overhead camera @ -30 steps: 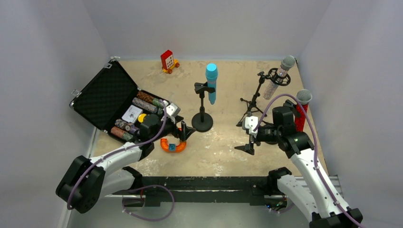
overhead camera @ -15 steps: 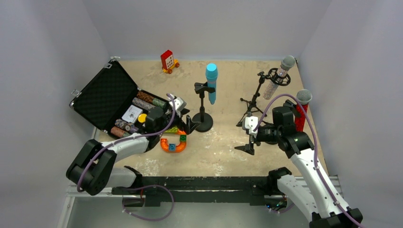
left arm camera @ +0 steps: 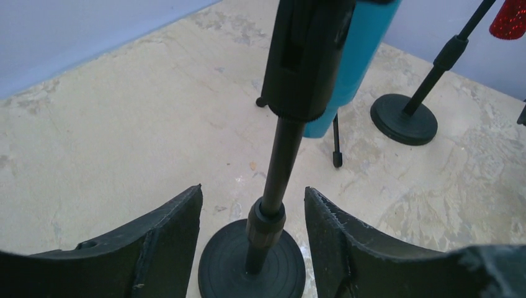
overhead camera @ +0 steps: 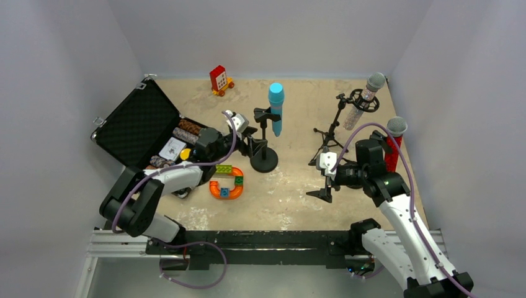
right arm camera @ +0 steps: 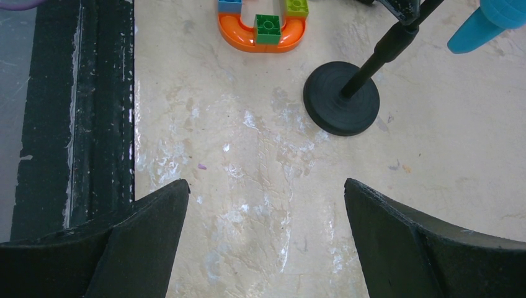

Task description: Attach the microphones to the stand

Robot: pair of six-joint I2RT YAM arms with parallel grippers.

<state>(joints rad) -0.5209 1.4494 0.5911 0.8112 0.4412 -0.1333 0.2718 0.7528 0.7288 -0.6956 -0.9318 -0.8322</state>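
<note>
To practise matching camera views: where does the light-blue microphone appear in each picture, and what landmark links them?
Top external: light-blue microphone upper centre, upright beside the round-base stand clip.
Left wrist: top centre, behind the clip.
Right wrist: top right corner, cut off.
Shared landmark: the stand's black disc base.

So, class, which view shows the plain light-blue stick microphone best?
Top external: the plain light-blue stick microphone appears whole. Left wrist shows only part of its barrel; right wrist, just one end.
</note>
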